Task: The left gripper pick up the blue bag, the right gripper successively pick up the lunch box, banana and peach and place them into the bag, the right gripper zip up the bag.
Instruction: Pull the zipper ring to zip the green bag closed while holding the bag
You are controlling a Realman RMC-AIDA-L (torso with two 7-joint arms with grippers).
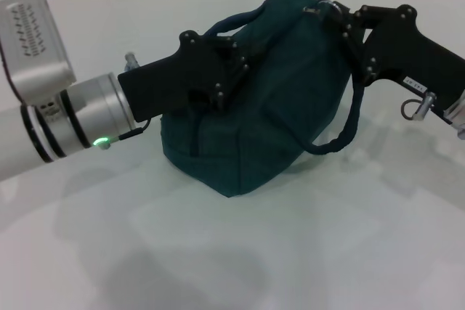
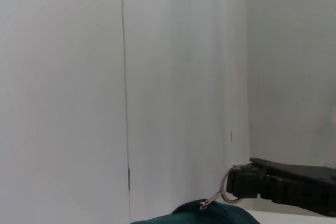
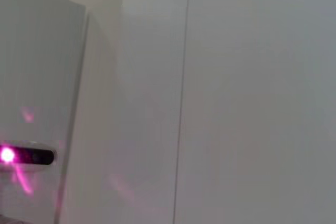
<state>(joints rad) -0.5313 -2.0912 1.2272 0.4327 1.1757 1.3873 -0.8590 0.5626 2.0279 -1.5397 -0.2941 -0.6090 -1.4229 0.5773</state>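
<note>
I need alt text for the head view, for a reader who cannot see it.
A blue bag sits on a white table between two black tools. The left tool is at a handle on the bag's left side, and the right tool is shut on the zipper pull at its top.

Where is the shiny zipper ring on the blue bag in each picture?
Head view: the zipper ring sits at the top of the blue bag, right at the right gripper tips.
Left wrist view: the ring is low down, between the bag's top and the right gripper.
Right wrist view: not in it; only wall and a white device with a pink light show.
Shared landmark: the right gripper's black fingers touching the ring.
</note>
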